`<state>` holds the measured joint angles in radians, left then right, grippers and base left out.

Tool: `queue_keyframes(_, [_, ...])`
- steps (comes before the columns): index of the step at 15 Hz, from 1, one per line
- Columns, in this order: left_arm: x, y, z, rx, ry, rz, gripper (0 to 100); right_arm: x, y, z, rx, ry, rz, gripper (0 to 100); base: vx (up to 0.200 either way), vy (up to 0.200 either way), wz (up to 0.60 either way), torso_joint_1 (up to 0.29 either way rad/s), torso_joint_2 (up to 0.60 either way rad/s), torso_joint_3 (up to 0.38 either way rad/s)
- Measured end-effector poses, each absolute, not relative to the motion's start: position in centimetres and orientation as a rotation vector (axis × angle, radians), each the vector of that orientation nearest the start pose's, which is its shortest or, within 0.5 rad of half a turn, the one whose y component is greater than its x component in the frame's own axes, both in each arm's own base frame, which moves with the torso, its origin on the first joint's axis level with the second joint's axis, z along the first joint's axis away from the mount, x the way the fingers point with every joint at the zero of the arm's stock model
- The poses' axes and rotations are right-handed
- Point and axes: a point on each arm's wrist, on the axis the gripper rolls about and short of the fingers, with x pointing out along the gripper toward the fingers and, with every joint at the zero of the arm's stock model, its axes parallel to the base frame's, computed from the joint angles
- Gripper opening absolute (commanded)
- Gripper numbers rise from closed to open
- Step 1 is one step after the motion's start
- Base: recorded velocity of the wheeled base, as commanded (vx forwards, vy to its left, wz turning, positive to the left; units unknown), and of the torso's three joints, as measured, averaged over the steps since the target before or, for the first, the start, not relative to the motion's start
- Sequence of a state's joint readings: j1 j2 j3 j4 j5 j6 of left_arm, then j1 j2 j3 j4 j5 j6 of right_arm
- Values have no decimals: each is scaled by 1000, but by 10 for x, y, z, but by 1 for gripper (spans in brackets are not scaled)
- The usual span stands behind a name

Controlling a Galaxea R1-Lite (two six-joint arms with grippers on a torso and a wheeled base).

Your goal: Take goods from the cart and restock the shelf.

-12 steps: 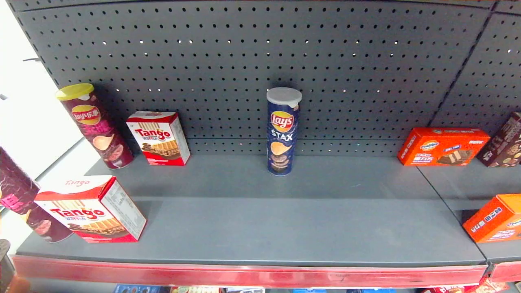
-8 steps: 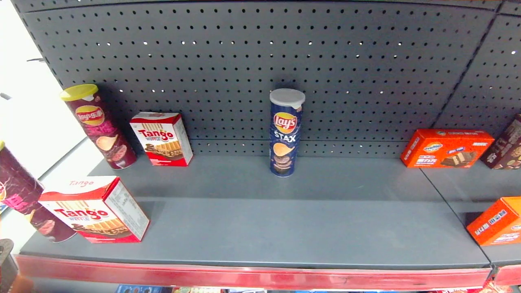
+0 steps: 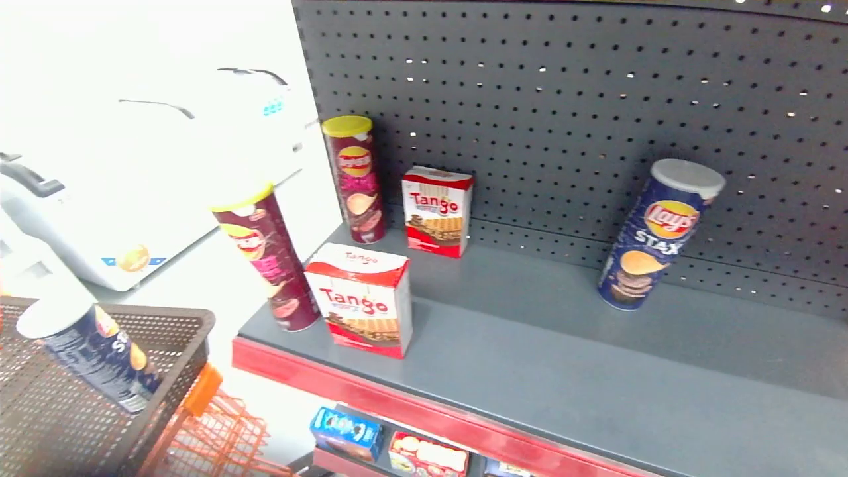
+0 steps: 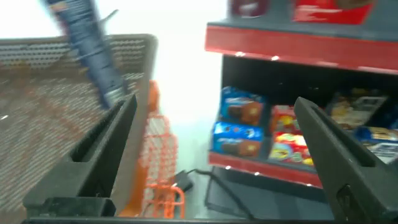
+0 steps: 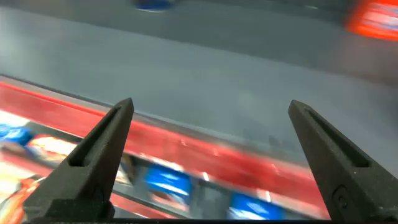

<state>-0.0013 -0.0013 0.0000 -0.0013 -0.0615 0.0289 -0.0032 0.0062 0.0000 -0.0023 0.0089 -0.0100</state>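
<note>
Left gripper (image 4: 214,106): black fingers spread wide, nothing between them. We see it low, off the left end of the grey metal shelf board (image 3: 563,371), facing the dark mesh cart basket (image 4: 62,93).

Inside that basket lies a dark blue tube can with white lid (image 3: 99,358), tilted, lid end up. Its label shows orange patches and white lettering, in front of the mesh. The orange wire cart frame (image 3: 218,430) sits under the basket.

Right gripper (image 5: 211,106): also wide apart and empty, hanging just in front of the shelf board's red front strip (image 5: 205,140). Print there is too blurred for us to read.

On the shelf board:
- Front left corner: maroon tube can with yellow lid (image 3: 268,265), round red-yellow logo on its label, just beside a red-and-white wafer box (image 3: 364,301) with red lettering and a wafer picture.
- Back left corner: second maroon yellow-lidded tube can (image 3: 356,179) next to a second red-and-white wafer box (image 3: 437,212), same artwork, both against the dark grey pegboard back panel (image 3: 563,99).
- Further right, near the back panel and well apart from the rest: a stocked dark blue tube can with pale lid (image 3: 652,235), standing on its base, with a round logo, white lettering and chip pictures.

Below the shelf board is a lower tier with blue snack packs (image 3: 344,430) and red ones beside them.
</note>
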Motion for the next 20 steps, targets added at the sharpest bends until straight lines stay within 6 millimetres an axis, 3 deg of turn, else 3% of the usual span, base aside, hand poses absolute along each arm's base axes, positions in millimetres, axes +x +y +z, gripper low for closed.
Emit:
queue_keyframes(2, [-23,-1,76,29,-3,-63,100,-22,0,76,-10,3,6,100,0,0,600,2,5,5])
queue_keyframes(13, [-23,-1,76,36,-5,-62,100,-22,0,76,-8,3,6,100,0,0,0,0,0,0])
queue_keyframes(17, [-23,0,95,74,22,-2,100,-22,0,76,-9,3,6,100,0,0,0,0,0,0])
queue_keyframes(20, [-11,1,124,85,96,-25,100,-22,0,76,-9,3,6,100,0,0,0,0,0,0])
